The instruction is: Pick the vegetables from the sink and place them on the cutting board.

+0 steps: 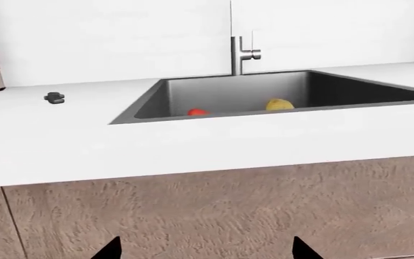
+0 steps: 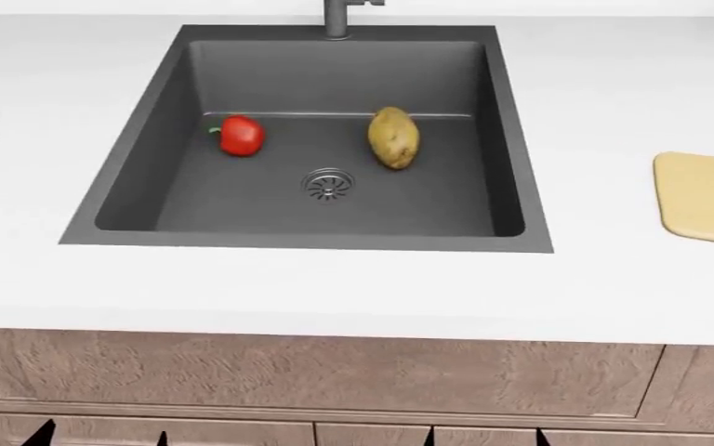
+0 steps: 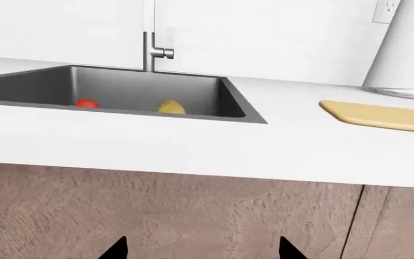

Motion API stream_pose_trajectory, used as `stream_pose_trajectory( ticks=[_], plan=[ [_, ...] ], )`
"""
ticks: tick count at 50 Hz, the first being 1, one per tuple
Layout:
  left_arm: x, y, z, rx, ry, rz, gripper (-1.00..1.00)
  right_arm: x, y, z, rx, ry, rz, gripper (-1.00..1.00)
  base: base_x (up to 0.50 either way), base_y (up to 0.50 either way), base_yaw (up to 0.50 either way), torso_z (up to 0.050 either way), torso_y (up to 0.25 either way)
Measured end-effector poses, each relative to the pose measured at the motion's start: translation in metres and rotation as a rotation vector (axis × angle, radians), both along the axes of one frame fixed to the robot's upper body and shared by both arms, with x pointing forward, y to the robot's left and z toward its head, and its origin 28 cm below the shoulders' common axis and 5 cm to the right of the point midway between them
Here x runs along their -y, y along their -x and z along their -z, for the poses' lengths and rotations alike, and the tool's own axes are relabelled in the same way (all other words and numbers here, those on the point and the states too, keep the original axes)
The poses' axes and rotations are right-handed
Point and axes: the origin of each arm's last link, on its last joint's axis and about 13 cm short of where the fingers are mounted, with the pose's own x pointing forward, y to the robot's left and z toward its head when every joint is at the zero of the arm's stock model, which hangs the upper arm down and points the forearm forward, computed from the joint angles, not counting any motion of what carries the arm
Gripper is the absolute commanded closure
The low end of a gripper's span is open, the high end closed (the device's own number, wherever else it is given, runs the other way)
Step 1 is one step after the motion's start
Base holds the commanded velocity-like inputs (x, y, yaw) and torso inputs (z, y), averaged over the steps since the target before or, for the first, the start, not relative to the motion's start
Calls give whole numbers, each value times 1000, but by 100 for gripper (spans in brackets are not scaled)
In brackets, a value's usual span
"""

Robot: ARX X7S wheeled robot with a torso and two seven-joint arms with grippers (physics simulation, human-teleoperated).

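Both vegetables lie on the floor of the sink (image 2: 134, 167), well apart: the bell pepper (image 2: 241, 136) toward its left, the potato (image 2: 393, 137) just right of centre beyond the drain (image 2: 327, 185), while the cutting board (image 2: 707, 197) sits on the counter (image 2: 332, 288) to the right. Each end effector, left (image 1: 205, 253) and right (image 3: 201, 252), hangs low before the cabinet front with tips spread wide, holding nothing. The likely trouble is the basin's depth: a reach could clip the rim, and the rounded potato could roll from a shallow pinch (the glossy pepper too). Only the head view shows the drain and full vegetables; the wrist views show just their tops, though the right one reveals a wall outlet (image 3: 388, 6)
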Motion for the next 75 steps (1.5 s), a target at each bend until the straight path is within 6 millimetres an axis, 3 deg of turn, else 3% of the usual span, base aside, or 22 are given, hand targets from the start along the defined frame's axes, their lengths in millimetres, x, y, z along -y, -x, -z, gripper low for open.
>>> stream_pose_trajectory(
  ticks=[11,18,28,37,44,51,65,75],
  plan=[
    [-1,0,-3,-5,22,-13,-100,0,-2,-1,1,15,3,-100,0,0,0,0,0],
    [-1,-4,-19,11,36,-26,-100,-2,-7,-14,12,18,2,-100,0,0,0,0,0],
    [-6,-16,-64,47,35,-29,-100,-3,-29,-64,73,13,-18,-100,0,0,0,0,0],
    [-9,-25,-118,75,43,-5,-100,5,-47,-122,117,-2,-29,-100,0,0,0,0,0],
    [-13,-47,-156,60,72,13,-100,11,-66,-155,89,-5,-54,-100,0,0,0,0,0],
    [-15,-72,-181,40,72,19,-100,14,-90,-179,33,-14,-79,-100,0,0,0,0,0],
    [-7,-123,-206,-16,47,26,-100,15,-142,-191,-91,-59,-116,-100,9,0,0,0,0],
    [-5,-138,-203,-55,23,27,-100,15,-152,-192,-120,-59,-131,-100,386,0,0,0,0]
  ],
)
